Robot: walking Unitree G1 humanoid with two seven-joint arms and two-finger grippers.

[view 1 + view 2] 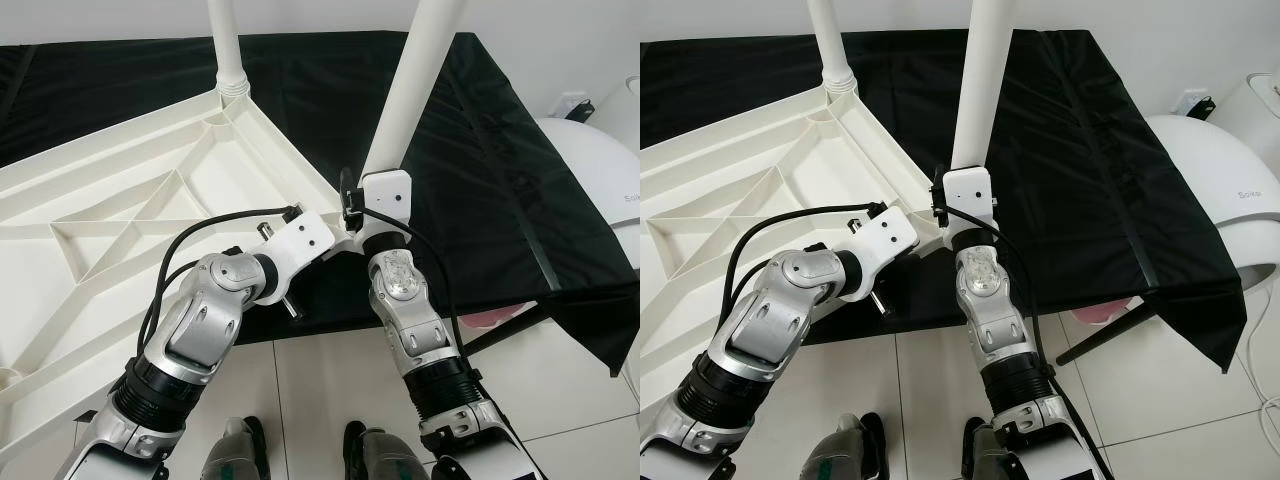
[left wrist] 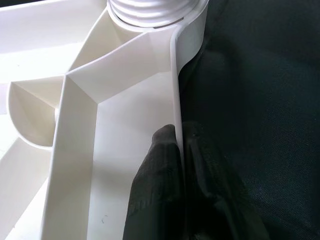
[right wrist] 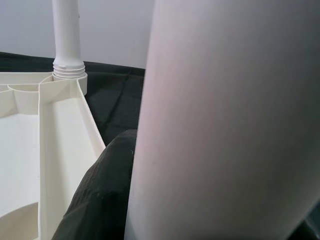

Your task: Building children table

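White ribbed plastic tabletop (image 1: 120,215), inverted on black-draped desk (image 1: 480,150): left end effector (image 2: 177,165) pinches its rim; right end effector (image 3: 107,195) grasps loose white cylindrical leg (image 1: 415,80).

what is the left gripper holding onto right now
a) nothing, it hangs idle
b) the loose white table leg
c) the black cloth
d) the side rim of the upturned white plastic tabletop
d: the left wrist view shows the left gripper with its black fingers pinched on either side of the thin side rim of the upturned white plastic tabletop, over the black cloth.
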